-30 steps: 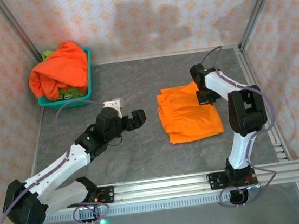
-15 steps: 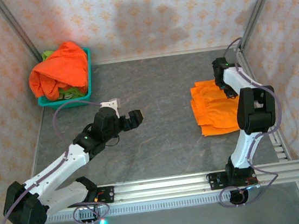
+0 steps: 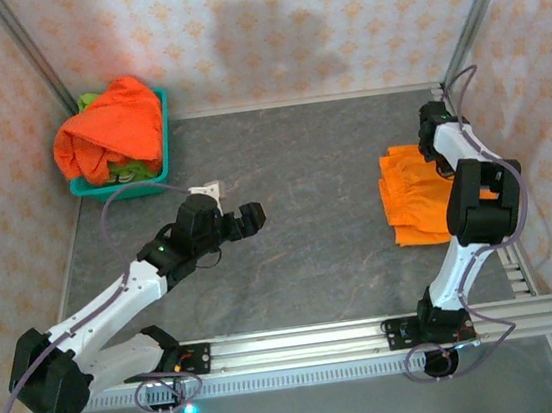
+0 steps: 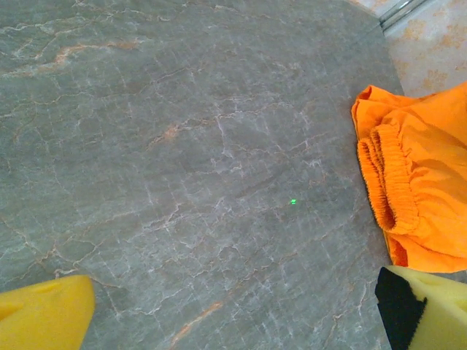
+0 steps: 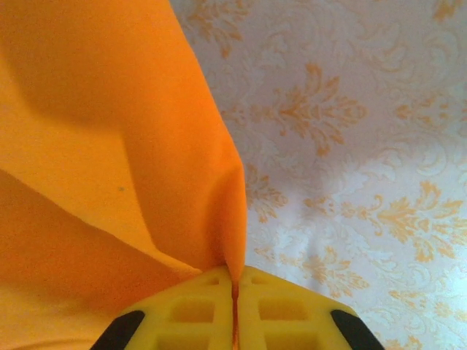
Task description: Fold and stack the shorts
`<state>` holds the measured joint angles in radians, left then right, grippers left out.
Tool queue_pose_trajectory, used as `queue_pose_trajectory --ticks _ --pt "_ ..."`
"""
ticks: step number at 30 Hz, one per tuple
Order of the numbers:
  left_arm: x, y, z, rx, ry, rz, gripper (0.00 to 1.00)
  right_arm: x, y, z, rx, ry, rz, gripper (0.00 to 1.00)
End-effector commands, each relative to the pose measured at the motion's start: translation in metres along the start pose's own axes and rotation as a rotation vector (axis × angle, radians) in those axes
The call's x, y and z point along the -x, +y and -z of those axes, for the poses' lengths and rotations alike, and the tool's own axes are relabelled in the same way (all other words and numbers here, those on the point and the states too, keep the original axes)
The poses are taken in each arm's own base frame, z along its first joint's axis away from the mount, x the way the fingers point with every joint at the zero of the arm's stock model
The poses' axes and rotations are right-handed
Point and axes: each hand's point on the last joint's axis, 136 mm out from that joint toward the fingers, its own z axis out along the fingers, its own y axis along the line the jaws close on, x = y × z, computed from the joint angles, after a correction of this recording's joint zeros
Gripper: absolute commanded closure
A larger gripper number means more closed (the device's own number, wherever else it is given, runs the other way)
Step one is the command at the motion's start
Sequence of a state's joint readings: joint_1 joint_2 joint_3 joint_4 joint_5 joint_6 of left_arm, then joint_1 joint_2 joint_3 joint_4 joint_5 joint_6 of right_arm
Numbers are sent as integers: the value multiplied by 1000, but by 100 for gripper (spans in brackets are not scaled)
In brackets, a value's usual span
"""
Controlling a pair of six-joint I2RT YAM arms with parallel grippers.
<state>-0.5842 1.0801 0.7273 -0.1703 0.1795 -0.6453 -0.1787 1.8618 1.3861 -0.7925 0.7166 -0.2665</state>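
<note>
**right fingers clamped on orange shorts, left fingers wide open**

folded bright orange fabric shorts (image 3: 412, 208) lie on the right side of the grey marble-pattern surface (image 3: 301, 163), close to the right rail. gathered elastic waist faces left in the left wrist view (image 4: 390, 189). the stack looks flat in the top view.

right fingers (image 5: 211, 302) are closed on an edge of those shorts: right wrist view shows the two yellow pads pressed together with a fold of orange cloth pinched in the seam, patterned wall behind. in the top view that grip sits at the far right corner of the shorts (image 3: 436, 136), next to the corner post.

left fingers (image 4: 44, 317) are spread fully apart, holding nothing. yellow pads sit at either bottom corner of the left wrist view, bare surface between them. in the top view they are over the middle-left of the surface, well apart from the folded shorts.

teal plastic mesh basket (image 3: 161, 150) sits in the far left corner. second bright orange shorts (image 3: 115, 125) are heaped in it, overflowing the rim. lime green fabric (image 3: 90, 100) peeks out behind and under the heap. can't tell its shape.
</note>
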Motion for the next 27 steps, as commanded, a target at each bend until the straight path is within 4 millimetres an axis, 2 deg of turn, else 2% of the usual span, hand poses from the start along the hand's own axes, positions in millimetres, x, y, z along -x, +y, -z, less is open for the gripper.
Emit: queue_pose_trajectory --ticks 1,2,4,6,8,10,11,12,16,19,23,27 --pt "7 -3 1 0 4 -19 0 9 -21 4 -74 -23 -65 91" --pt "7 -3 0 2 4 -17 0 10 -22 4 -80 -24 -74 88" --pt "8 -2 1 4 -8 -9 0 13 -26 7 -77 -26 -115 74" --pt "12 0 5 8 -34 0 0 17 -27 14 -27 -35 -185 56" --pt "18 3 12 30 -66 1 0 21 -26 25 61 -53 -256 33" --pt "26 7 22 66 -105 -4 0 27 -24 45 205 -91 -353 24" --pt "32 11 29 95 -130 -7 0 30 -24 58 289 -118 -409 11" --pt "38 16 36 134 -156 -9 0 33 -22 73 382 -153 -463 5" --pt "71 39 72 331 -274 8 0 40 -24 130 690 -303 -645 1" --pt "95 54 99 457 -357 29 0 38 -24 161 857 -378 -717 1" --pt "131 68 129 523 -463 71 0 27 -12 179 1000 -380 -742 1" --pt "166 98 149 609 -484 162 0 15 9 195 1163 -385 -770 1"
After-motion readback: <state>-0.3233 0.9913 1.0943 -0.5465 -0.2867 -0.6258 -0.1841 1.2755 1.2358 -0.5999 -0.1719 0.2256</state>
